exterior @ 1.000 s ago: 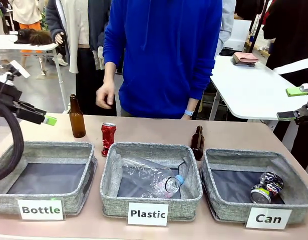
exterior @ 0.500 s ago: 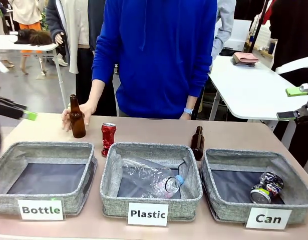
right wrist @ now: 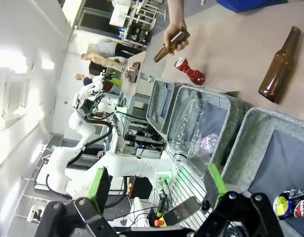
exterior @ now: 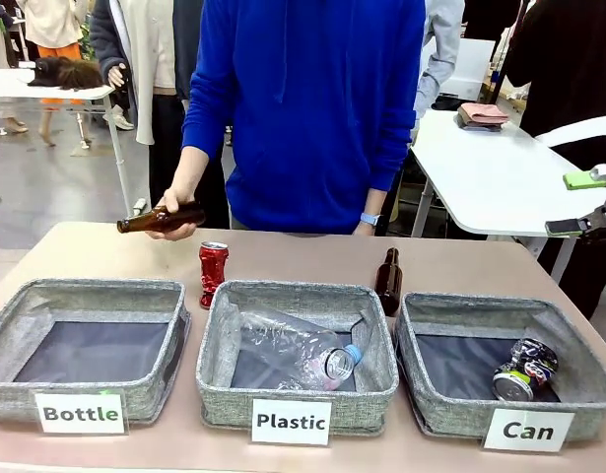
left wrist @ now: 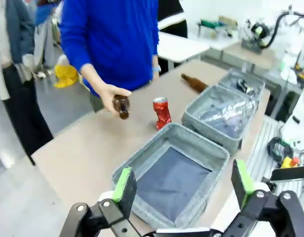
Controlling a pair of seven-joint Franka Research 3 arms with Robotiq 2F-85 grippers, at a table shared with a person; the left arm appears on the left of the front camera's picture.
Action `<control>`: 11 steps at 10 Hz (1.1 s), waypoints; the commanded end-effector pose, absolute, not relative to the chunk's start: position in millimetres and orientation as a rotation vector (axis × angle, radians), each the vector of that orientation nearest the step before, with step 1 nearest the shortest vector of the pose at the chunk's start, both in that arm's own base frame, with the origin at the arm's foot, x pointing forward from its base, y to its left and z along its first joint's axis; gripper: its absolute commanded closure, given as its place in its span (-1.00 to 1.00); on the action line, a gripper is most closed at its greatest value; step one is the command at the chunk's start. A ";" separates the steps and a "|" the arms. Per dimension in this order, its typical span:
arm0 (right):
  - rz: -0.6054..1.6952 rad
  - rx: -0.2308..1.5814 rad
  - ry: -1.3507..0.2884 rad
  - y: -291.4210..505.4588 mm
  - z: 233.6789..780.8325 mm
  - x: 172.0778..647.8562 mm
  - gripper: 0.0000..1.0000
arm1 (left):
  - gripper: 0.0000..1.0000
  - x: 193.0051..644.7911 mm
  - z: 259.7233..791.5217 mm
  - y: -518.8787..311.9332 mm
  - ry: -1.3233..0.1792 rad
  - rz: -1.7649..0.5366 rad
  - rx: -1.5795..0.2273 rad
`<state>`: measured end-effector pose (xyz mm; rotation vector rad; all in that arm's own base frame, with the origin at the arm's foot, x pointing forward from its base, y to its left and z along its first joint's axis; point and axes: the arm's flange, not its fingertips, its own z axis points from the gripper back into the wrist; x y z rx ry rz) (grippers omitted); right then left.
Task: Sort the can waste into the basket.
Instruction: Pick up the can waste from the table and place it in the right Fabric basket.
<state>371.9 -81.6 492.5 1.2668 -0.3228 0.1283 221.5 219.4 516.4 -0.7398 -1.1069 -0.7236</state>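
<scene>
Both pincers are hanging spread and pinching nothing. The left pincer (left wrist: pixel 183 180) is looking down on the "Bottle" basket (left wrist: pixel 142 170) from the near left. The right pincer (right wrist: pixel 157 183) is waiting off the right end of the bench (exterior: pixel 86 256), probably to leave the person room to work.

Along the near edge the three labelled baskets are sitting in a row, labels facing the robot so that each kind of waste has its own bin. At the right, the "Can" basket (exterior: pixel 450 419) is already holding the dark printed can (exterior: pixel 524 370), which is lying on its side in the near right corner, so that half of the sorting looks done. The middle "Plastic" basket (exterior: pixel 219 394) is holding a crushed clear plastic bottle (exterior: pixel 293 355).

Just beyond the baskets, the red can (exterior: pixel 213 273) is standing upright on the bench behind the gap between the left and middle baskets. It is well apart from the "Can" basket and not yet sorted, and it is likely the next thing to fetch. A brown glass bottle (exterior: pixel 388 281) is standing behind the gap between the middle and right baskets.

At the far left, the person's hand (exterior: pixel 174 202) is holding a second brown bottle (exterior: pixel 160 219) tipped almost level above the bench, apparently carrying it toward its bin.
</scene>
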 end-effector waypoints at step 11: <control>0.156 1.265 -0.324 -85.3 494.0 371.6 -1.00 | -1.00 251.2 504.2 238.2 -1.056 -0.743 -0.803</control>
